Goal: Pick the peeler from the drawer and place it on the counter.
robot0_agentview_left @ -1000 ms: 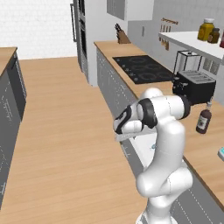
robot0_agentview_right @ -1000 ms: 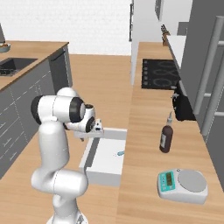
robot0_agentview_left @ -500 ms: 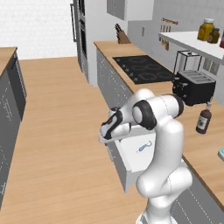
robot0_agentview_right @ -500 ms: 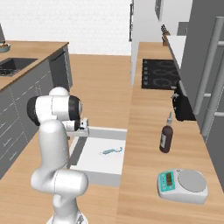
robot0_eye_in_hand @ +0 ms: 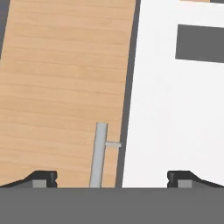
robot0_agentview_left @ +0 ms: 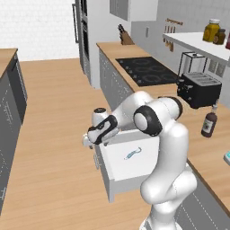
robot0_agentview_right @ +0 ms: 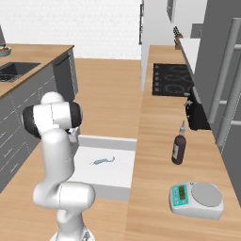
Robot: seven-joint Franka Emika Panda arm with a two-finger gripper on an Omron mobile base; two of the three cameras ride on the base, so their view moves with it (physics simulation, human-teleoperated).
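Kitchen sim, wood floor (robot0_agentview_left: 49, 134), grey cabinets, long counter (robot0_agentview_right: 155, 155) along the wall side. Drawer (robot0_agentview_left: 130, 155) is pulled out wide, white inside showing, grey front panel toward the aisle. Pincer (robot0_eye_in_hand: 109, 178) hangs above the drawer's front edge, its two tips spread wide apart, the drawer's bar handle between them. Hand view: silver bar handle (robot0_eye_in_hand: 99, 154) sits between the tips, closer to the left one; the drawer's front edge runs as a dark line just right of that handle, and the white drawer floor (robot0_eye_in_hand: 175, 113) spreads out past it under the right tip. Floor planks lie under the left tip.

Left base view: pincer (robot0_agentview_left: 90, 138) is at the drawer's aisle-side front corner, arm bent low over the drawer. Peeler (robot0_agentview_left: 132, 153) lies flat on the drawer floor, well apart from the pincer, further in toward the counter; light-blue handle, whitish loop end. Right base view: same peeler (robot0_agentview_right: 101, 161) mid-drawer, not touched, with the arm (robot0_agentview_right: 54, 141) in front of the drawer's near-left part; can't make out the tips there.

On the counter beyond the drawer from the pincer: dark bottle (robot0_agentview_right: 178, 147) upright, scale (robot0_agentview_right: 195, 198) near the counter's close end, black toaster (robot0_agentview_left: 200, 90) further back, cooktop (robot0_agentview_left: 146, 71) past that. All of these are far from the pincer.
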